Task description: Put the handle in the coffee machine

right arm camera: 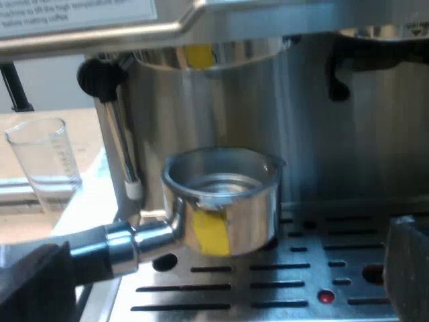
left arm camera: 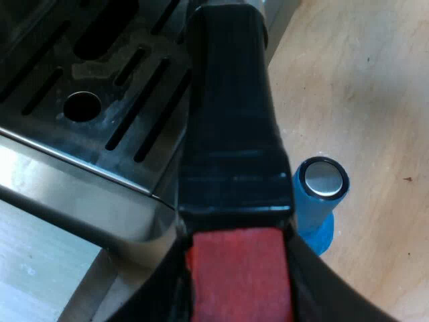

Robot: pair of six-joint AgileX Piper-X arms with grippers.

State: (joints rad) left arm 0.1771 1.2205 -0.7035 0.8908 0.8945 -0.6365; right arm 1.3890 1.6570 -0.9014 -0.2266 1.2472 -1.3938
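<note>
In my left wrist view the handle (left arm camera: 231, 127) covers part of the drip tray (left arm camera: 100, 100) and one side of the blue tamper (left arm camera: 320, 201), and its red end (left arm camera: 238, 275) runs off the edge. In my right wrist view the machine's label (right arm camera: 74, 12) is too blurred to read, and the base of the measuring glass (right arm camera: 43, 161) is unclear.

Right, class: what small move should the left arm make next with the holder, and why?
Probably lift the holder straight up toward the brew head. It hangs roughly under the head, above the drip tray, and is not yet seated, while the left pincer grips the handle.
</note>
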